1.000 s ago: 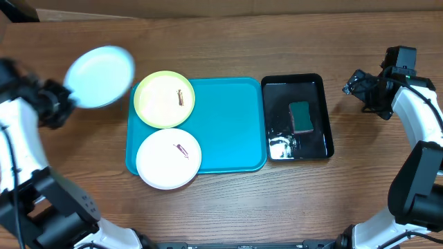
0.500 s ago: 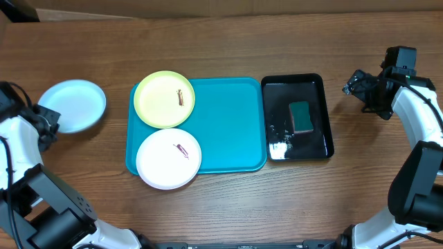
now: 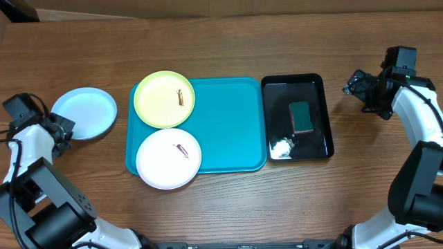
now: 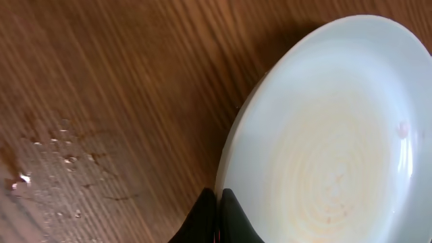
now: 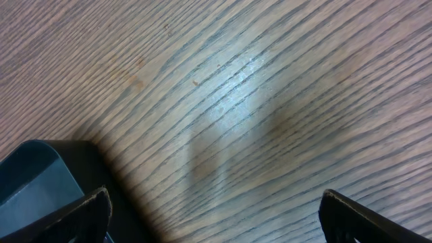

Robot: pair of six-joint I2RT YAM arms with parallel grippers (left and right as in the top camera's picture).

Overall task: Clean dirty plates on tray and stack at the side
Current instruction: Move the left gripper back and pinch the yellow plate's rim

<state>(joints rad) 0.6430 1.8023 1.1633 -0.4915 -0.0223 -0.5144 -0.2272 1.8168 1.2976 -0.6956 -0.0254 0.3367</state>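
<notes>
- over on the left side of the table (image 3: 221, 207), the pale blue plate (image 3: 84, 113) has come down: a second ago it was lifted and tilted up near the far corner, now it lies low on the wood, clear of the turquoise tray (image 3: 232, 124).
- left gripper (image 4: 217, 209) is still pinched tight on that plate's near rim; i can't tell whether the plate is fully flat yet.
- to my eye this starts the side stack. a faint pinkish fleck shows on the plate, so how clean it is stays doubtful.
- the yellow-green plate (image 3: 164, 99) and white plate (image 3: 168, 158) haven't budged on the tray's left end, both with reddish smudges, both overhanging its rim a little.
- right gripper (image 5: 216, 216) hangs with jaws spread wide and nothing in them, over bare wood beyond the black tray (image 3: 325, 114), where the green sponge (image 3: 300, 116) lies.
- room: the blue plate sits just beside the yellow-green one, so the left arm's way out looks easiest back toward the table's left edge. the middle of the tray is bare.
</notes>
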